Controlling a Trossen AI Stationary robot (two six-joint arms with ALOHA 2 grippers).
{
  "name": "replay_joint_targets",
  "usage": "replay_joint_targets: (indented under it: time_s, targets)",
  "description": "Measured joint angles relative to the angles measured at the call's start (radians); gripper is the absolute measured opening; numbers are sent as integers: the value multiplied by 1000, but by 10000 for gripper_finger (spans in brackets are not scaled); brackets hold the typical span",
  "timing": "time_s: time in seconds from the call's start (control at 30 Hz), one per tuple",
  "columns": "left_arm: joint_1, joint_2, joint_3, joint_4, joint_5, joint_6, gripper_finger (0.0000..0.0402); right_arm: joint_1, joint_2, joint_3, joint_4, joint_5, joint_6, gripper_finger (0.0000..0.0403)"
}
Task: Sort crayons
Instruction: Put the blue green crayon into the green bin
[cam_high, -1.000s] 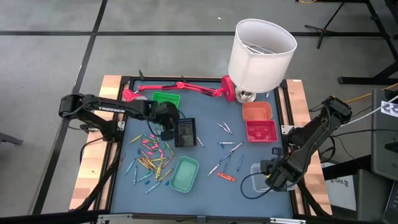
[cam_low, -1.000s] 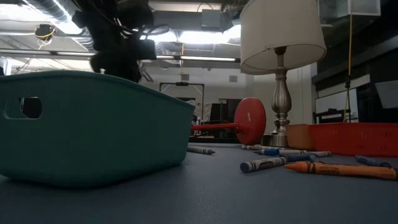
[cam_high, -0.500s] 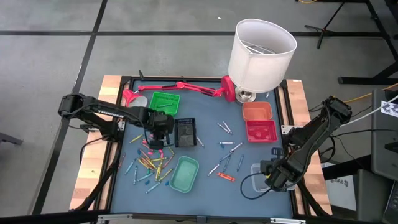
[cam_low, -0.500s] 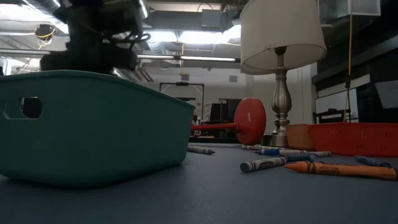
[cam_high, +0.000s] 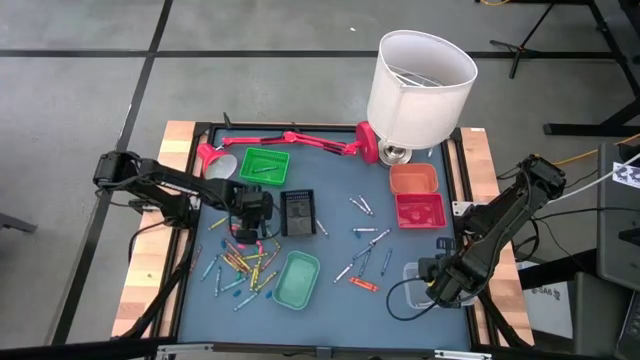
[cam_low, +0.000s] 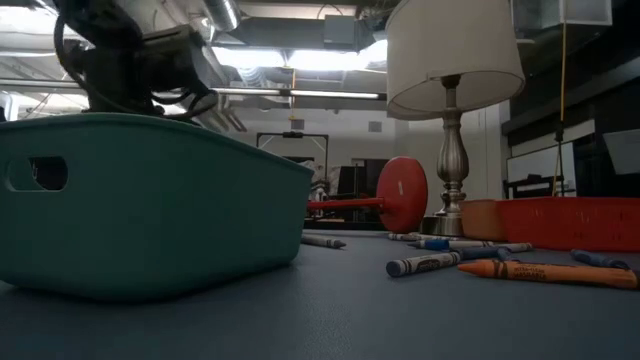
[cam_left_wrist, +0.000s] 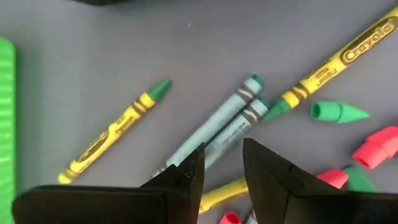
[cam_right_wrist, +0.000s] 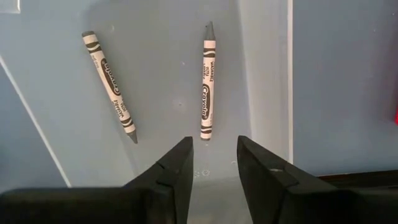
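Many crayons (cam_high: 240, 256) lie heaped on the blue-grey table at the near left, and more (cam_high: 366, 250) are scattered mid-table. My left gripper (cam_high: 250, 218) hangs open just over the heap, pointing steeply down. In its wrist view, two pale grey-blue crayons (cam_left_wrist: 219, 127) lie side by side just beyond the open fingertips of my left gripper (cam_left_wrist: 222, 163), with green crayons in yellow wrappers (cam_left_wrist: 115, 130) on either side. My right gripper (cam_high: 440, 282) is open over a clear tray (cam_high: 418, 272) at the near right. Two grey crayons (cam_right_wrist: 207, 81) lie flat on that tray's floor beyond my right gripper (cam_right_wrist: 214, 158).
Green (cam_high: 265, 163), black (cam_high: 298, 212), teal (cam_high: 297, 278), orange (cam_high: 413, 180) and red (cam_high: 420, 210) trays stand on the table. A white-shaded lamp (cam_high: 420, 80) stands at the far right, and a pink desk lamp (cam_high: 290, 140) lies along the far edge. Pencil-cap erasers lie by the heap.
My left gripper has come away from the green and black trays toward the table's near edge. It has sunk over the crayon heap and tipped more steeply down. The right arm has kept still.
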Motion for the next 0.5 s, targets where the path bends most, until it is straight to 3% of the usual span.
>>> replay_joint_targets:
  time_s: [0.5]
  targets:
    - [0,-3,-51,62,-1,11,94,0,0,0,63,0,0,122]
